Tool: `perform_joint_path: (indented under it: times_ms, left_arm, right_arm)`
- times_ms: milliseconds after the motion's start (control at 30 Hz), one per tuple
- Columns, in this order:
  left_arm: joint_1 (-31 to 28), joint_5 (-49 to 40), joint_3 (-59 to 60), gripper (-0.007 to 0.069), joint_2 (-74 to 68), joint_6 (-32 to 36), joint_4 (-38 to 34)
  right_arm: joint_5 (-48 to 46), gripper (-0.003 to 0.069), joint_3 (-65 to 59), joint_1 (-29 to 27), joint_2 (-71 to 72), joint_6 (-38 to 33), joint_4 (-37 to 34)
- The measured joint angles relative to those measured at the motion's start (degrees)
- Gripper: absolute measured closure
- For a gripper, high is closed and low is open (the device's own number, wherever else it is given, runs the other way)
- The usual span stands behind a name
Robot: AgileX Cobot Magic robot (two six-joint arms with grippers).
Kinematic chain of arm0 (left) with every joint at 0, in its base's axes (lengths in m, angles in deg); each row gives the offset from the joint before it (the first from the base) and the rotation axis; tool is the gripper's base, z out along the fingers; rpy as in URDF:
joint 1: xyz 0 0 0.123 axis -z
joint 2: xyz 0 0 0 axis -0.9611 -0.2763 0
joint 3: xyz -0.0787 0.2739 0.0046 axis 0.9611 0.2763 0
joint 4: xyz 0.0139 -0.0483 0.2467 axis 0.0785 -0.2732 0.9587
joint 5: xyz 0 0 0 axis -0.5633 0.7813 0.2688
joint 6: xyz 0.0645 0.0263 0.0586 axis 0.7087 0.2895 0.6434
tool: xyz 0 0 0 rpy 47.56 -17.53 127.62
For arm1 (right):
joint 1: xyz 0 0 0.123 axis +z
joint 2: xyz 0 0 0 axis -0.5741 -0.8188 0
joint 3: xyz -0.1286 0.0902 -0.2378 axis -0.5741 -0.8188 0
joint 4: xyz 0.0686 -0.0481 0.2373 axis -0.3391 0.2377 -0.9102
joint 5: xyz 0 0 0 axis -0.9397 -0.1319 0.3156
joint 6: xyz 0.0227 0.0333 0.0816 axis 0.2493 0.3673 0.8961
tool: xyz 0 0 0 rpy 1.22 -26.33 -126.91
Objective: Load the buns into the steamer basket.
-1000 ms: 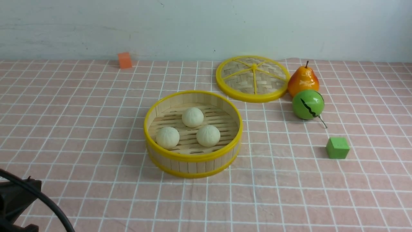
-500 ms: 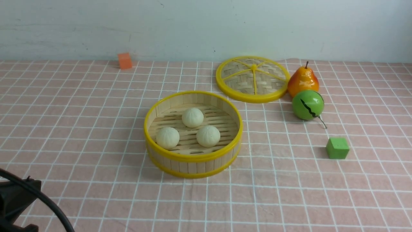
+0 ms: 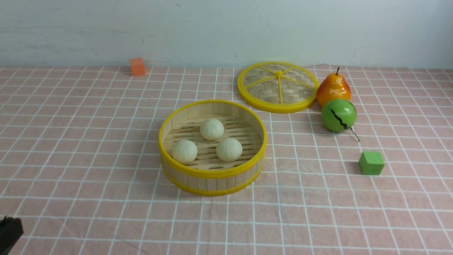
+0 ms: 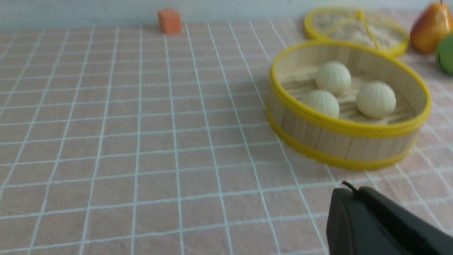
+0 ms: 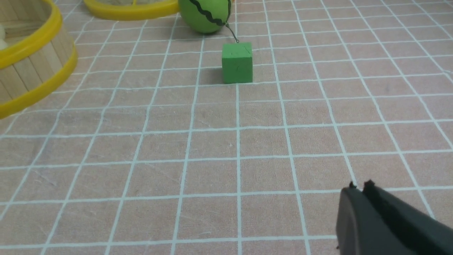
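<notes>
1. Nearest the robot, the black left gripper hangs well above the pink checked tablecloth; its two fingers lie pressed together with nothing between them. In the front view only a dark sliver of that arm shows at the lower left corner.
2. The black right gripper likewise sits above bare cloth, fingers closed to a thin slit and holding nothing.
3. Farther on, in the middle of the cloth, stands the round bamboo-slat steamer basket with yellow rims.
4. All three small cream-white pleated buns rest on its slotted floor: two nearer the robot, at left and right, one behind them. They sit near one another but apart.
5. To the right, well clear of the basket, a small green cube sits on the cloth.
6. Behind it lies a green ball with a black crack line, touching an orange-yellow pear.
7. Just left of the pear, the flat woven yellow-rimmed lid lies on the cloth.
8. Farthest, by the pale wall, stands a small orange cube.
</notes>
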Motion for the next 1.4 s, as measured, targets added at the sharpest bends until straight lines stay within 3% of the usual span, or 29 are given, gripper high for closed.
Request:
perform_joint_path:
  times_ms: [167, 267, 333, 433, 1400]
  left_arm:
    - [-6.8, 7.0, 10.5, 0.0638, 9.6, 0.6, -3.6]
    - [-8.6, 2.6, 12.8, 0.0638, 11.7, 0.6, -5.4]
    - [-8.8, -3.9, 13.2, 0.0638, 11.8, 0.7, -7.3]
    - [-8.8, -6.5, 13.4, 0.0638, 11.8, 2.1, -8.0]
    - [-8.8, -6.6, 13.4, 0.0638, 11.8, 3.7, -9.3]
  right_arm:
    - [0.0, 0.0634, 0.0, 0.0, 0.0, 0.0, 0.0]
    - [-0.1, 0.0629, 0.0, 0.0, 0.0, 0.0, 0.0]
    - [-0.1, 0.0627, 0.0, 0.0, 0.0, 0.0, 0.0]
    - [-0.1, 0.0626, 0.0, 0.0, 0.0, 0.0, 0.0]
    - [-0.1, 0.0595, 0.0, 0.0, 0.0, 0.0, 0.0]
